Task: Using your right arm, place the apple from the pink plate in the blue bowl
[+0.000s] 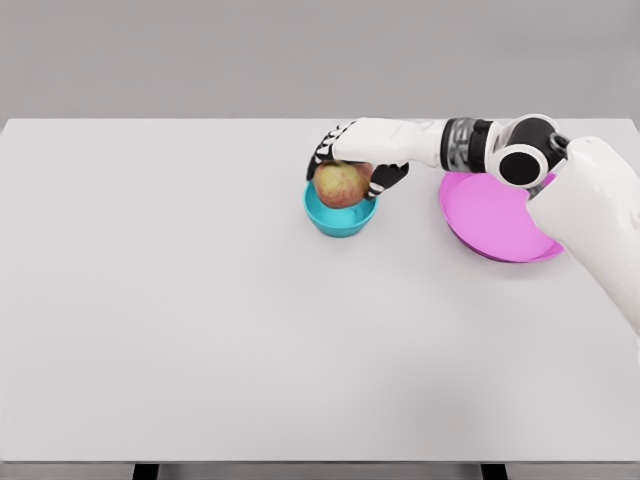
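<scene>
Over the blue bowl [340, 217] we hold the apple [340, 184] clamped in our right hand [352, 160], clear of the empty pink plate [495, 220]; only lowering and letting go seem left.

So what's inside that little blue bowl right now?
The apple sits over the blue bowl, with the right hand wrapped around it from above. The apple covers the bowl's inside, so whether it touches the bottom cannot be seen.
</scene>
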`<state>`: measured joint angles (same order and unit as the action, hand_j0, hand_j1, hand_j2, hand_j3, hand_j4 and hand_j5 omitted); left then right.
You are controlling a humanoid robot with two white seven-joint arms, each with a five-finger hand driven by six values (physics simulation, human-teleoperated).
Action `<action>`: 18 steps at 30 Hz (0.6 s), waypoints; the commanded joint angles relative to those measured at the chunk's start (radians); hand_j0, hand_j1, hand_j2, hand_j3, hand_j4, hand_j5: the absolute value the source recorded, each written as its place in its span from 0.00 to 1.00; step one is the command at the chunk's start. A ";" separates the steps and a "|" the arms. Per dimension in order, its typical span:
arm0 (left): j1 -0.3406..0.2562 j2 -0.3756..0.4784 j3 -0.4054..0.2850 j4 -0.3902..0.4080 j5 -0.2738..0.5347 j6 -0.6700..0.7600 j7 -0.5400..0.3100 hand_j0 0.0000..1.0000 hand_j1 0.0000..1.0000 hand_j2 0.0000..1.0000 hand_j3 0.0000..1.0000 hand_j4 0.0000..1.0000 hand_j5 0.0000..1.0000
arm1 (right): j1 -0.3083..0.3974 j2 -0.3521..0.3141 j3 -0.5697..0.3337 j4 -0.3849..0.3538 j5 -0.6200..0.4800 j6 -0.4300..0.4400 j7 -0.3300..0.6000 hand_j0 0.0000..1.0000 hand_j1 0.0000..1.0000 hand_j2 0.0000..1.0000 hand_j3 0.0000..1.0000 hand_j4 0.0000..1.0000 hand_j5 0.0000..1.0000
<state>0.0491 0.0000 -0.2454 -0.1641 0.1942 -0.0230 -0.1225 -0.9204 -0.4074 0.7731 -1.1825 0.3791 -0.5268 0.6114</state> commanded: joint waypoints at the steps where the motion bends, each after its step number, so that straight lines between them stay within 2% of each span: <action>1: 0.000 0.000 0.000 0.000 0.001 0.000 0.000 1.00 1.00 1.00 1.00 1.00 1.00 | 0.000 0.001 0.000 0.004 -0.005 0.005 -0.001 1.00 1.00 1.00 1.00 1.00 1.00; 8: 0.000 0.000 0.000 0.000 0.001 0.000 0.000 1.00 1.00 1.00 1.00 1.00 1.00 | -0.003 -0.008 -0.011 -0.006 -0.005 0.002 -0.001 1.00 1.00 1.00 1.00 1.00 1.00; 9: 0.000 0.000 0.000 0.000 0.001 0.000 0.000 1.00 1.00 1.00 1.00 1.00 1.00 | -0.037 -0.025 -0.024 -0.016 -0.009 -0.006 -0.001 1.00 1.00 1.00 1.00 1.00 1.00; 11: 0.000 0.000 0.000 0.000 0.001 0.000 0.000 1.00 1.00 1.00 1.00 1.00 1.00 | -0.038 -0.120 -0.196 -0.052 -0.011 -0.018 -0.001 1.00 1.00 1.00 1.00 1.00 1.00; 13: 0.000 0.000 0.000 0.000 0.001 0.000 0.000 1.00 1.00 1.00 1.00 1.00 1.00 | -0.026 -0.195 -0.256 -0.055 -0.017 -0.073 -0.001 1.00 1.00 1.00 1.00 1.00 1.00; 15: 0.000 0.000 0.000 0.000 -0.001 0.000 0.000 1.00 1.00 1.00 1.00 1.00 1.00 | 0.032 -0.249 -0.316 -0.042 -0.016 -0.084 -0.001 1.00 1.00 1.00 1.00 1.00 1.00; 18: 0.000 0.000 0.000 0.000 0.001 0.000 0.000 1.00 1.00 1.00 1.00 1.00 1.00 | 0.219 -0.263 -0.535 -0.051 -0.014 -0.084 -0.001 1.00 1.00 1.00 1.00 1.00 1.00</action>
<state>0.0491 -0.0001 -0.2452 -0.1643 0.1941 -0.0229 -0.1225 -0.6721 -0.6398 0.3668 -1.2283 0.3773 -0.6081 0.6120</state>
